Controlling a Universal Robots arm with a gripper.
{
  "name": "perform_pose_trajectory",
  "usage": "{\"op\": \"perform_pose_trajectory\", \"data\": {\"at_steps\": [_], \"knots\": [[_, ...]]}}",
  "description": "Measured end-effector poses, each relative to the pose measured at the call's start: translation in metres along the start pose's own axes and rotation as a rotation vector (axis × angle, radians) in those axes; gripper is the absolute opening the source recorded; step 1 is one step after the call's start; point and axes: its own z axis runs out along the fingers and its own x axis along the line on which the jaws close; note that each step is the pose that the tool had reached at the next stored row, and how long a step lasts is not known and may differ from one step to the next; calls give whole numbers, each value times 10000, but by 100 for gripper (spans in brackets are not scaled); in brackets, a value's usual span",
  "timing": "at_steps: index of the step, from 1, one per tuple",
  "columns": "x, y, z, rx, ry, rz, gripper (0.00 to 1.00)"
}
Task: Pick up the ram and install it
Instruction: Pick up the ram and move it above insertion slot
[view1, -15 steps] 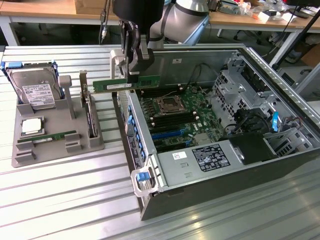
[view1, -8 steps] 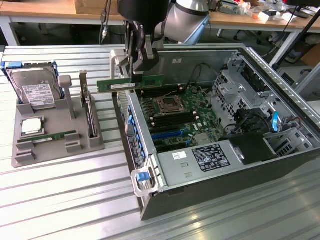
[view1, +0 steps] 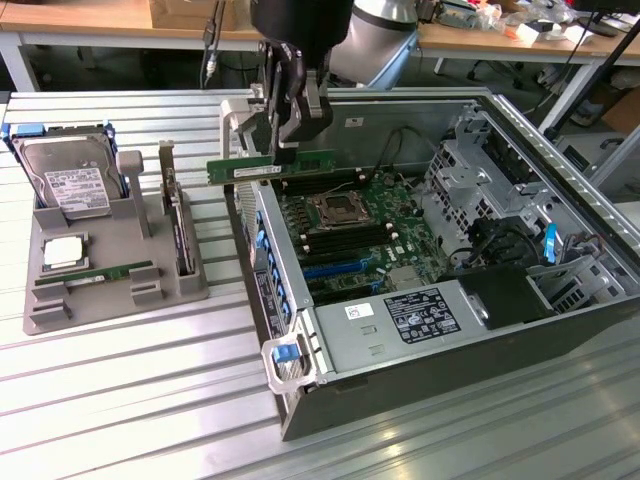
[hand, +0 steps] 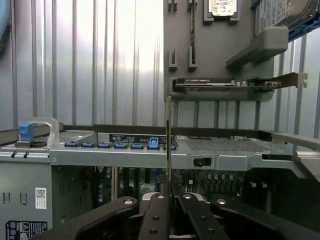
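Hand (view1: 288, 140) is closed down narrow on the ram (view1: 262, 168); you can see its fingers pinching the green stick's upper edge. Your ram hangs level in the air above the open computer case (view1: 450, 390), over the motherboard (view1: 400, 225) and near the case wall on the exterior view's left. A second memory stick (view1: 95, 272) lies in the grey tray (view1: 110, 300) on the tabletop (view1: 120, 400).

the tool (view1: 289, 140) hides part of the ram (view1: 245, 171) it grips.
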Motion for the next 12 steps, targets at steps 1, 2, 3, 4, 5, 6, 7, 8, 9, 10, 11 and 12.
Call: {"op": "perform_pose_trajectory", "data": {"at_steps": [1,2,3,4,5,6,7,8,9,10,11,12], "knots": [[0,-12,0,0,1,-1,12],[0,-23,0,0,2,-1,12],[1,-32,0,0,2,-2,12],[1,-39,0,0,3,-2,12],[1,-55,0,0,5,-3,12],[1,-70,0,0,7,-4,12],[2,-83,0,0,8,-4,12],[2,-90,0,0,9,-5,12],[2,-102,1,0,10,-5,12],[2,-117,0,0,13,-5,12],[3,-125,0,0,13,-6,12],[3,-145,0,-1,17,-7,12]]}}
